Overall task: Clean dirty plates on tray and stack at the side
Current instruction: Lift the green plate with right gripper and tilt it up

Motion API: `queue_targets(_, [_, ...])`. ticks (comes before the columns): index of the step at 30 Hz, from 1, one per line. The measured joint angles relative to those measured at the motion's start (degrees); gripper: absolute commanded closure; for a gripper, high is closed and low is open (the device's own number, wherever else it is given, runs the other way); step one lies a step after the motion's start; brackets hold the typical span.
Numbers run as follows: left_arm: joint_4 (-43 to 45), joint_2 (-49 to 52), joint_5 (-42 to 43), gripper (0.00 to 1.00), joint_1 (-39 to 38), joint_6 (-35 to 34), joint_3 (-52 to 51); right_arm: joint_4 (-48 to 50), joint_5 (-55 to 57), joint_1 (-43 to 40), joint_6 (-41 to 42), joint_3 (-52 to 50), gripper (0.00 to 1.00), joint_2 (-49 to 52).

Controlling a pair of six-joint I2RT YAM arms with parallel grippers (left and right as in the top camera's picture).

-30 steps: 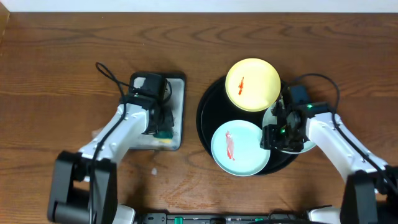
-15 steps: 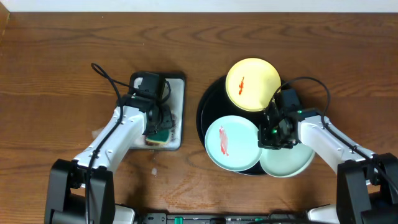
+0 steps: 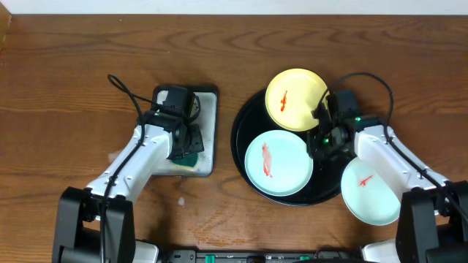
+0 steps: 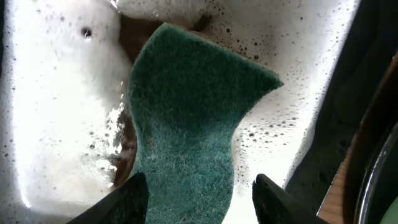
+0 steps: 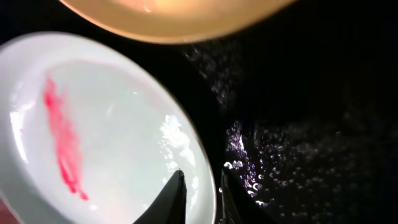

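- Left gripper (image 3: 184, 141), seen from overhead: where do you have it?
- You have it low over the soapy tray (image 3: 213, 124), with the sponge (image 3: 191, 156) right under it. That makes sense, since the sponge needs suds before any plate gets wiped. Your right gripper (image 3: 322, 136) sits inside the tray (image 3: 245, 124). The yellow plate (image 3: 296, 98) is just beyond it, and the mint plate (image 3: 278, 162) is on the side toward your other arm. The third plate (image 3: 371, 191) lies back toward your base, mostly outside the rim, by your forearm. All three show red sauce, so none is clean yet.
- Left wrist?
- Your fingers (image 4: 134, 200) stand apart, one on each side of the sponge, amid foam. They're open and gripping nothing. I'd judge they're lined up to close on it.
- Right wrist?
- Your fingers (image 5: 174, 196) are nearly together astride the mint plate's rim, one over the plate and one over the wet black floor. I can't tell whether they pinch it. A rim hold suits a shallow plate lying flat, and I'd guess you mean to lift it for wiping. It's glossy and wet, so it could slip.
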Motion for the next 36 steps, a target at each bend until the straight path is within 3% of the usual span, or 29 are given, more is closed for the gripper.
queue_targets(9, [-0.26, 0.00, 0.00, 0.35, 0.02, 0.00, 0.00, -7.72, -0.11, -2.03, 0.57, 2.64, 0.80, 0.00])
queue_targets(17, [-0.39, 0.00, 0.00, 0.35, 0.02, 0.00, 0.00, -10.01, -10.29, -11.04, -2.14, 2.64, 0.61, 0.00])
queue_targets(24, [-0.52, 0.00, 0.07, 0.30, 0.02, 0.00, 0.02, -4.00, -9.03, -5.70, -4.26, 0.70, 0.63, -0.02])
queue_targets(28, [-1.18, 0.00, 0.31, 0.30, 0.02, 0.00, 0.02, 3.34, -3.10, -0.31, -1.57, -3.87, 0.70, -0.02])
queue_targets(31, [-1.79, 0.00, 0.48, 0.30, 0.02, 0.00, 0.02, 7.61, -0.15, 1.33, 0.37, -6.80, 0.79, 0.00])
queue_targets(35, [-1.92, 0.00, 0.50, 0.30, 0.02, 0.00, 0.02, 8.92, 1.92, 1.36, 2.54, -7.85, 0.99, 0.00])
queue_targets(36, [-1.92, 0.00, 0.50, 0.29, 0.02, 0.00, 0.02, 8.90, 1.95, 1.36, 3.08, -7.87, 0.99, 0.00])
